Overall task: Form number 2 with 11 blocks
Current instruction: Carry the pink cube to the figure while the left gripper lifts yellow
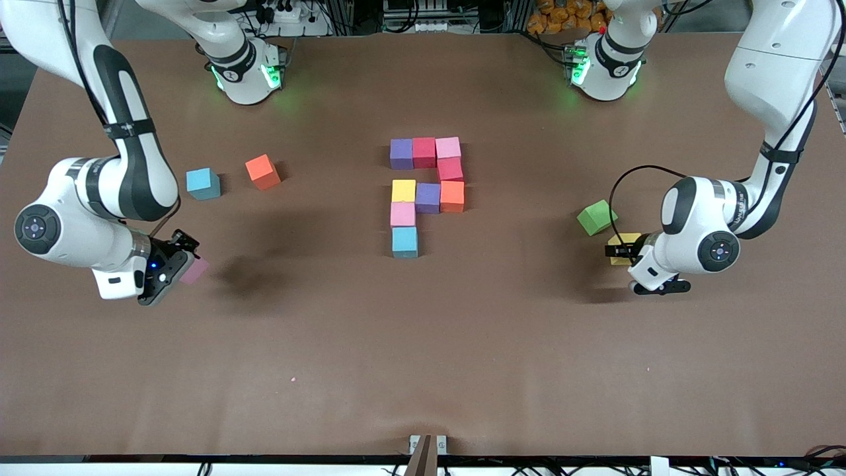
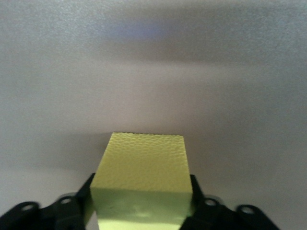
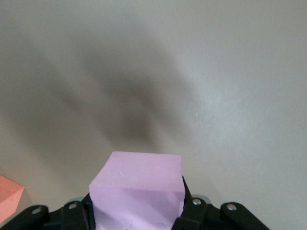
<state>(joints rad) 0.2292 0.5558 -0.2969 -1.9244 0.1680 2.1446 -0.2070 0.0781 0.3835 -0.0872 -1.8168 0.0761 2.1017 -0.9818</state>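
Observation:
A part-built number 2 (image 1: 426,192) of several blocks lies mid-table: purple (image 1: 401,153), red (image 1: 424,152) and pink (image 1: 448,147) in the row nearest the robots, a light blue block (image 1: 404,242) at the end nearest the front camera. My right gripper (image 1: 187,263) is shut on a pink block (image 1: 197,270) (image 3: 139,179), held above the table toward the right arm's end. My left gripper (image 1: 620,252) is low at the table, jaws closing around a yellow block (image 1: 628,239) (image 2: 141,160) toward the left arm's end.
A loose light blue block (image 1: 203,183) and an orange block (image 1: 262,172) lie toward the right arm's end, farther from the front camera than the right gripper. A green cube (image 1: 597,217) sits right beside the yellow block.

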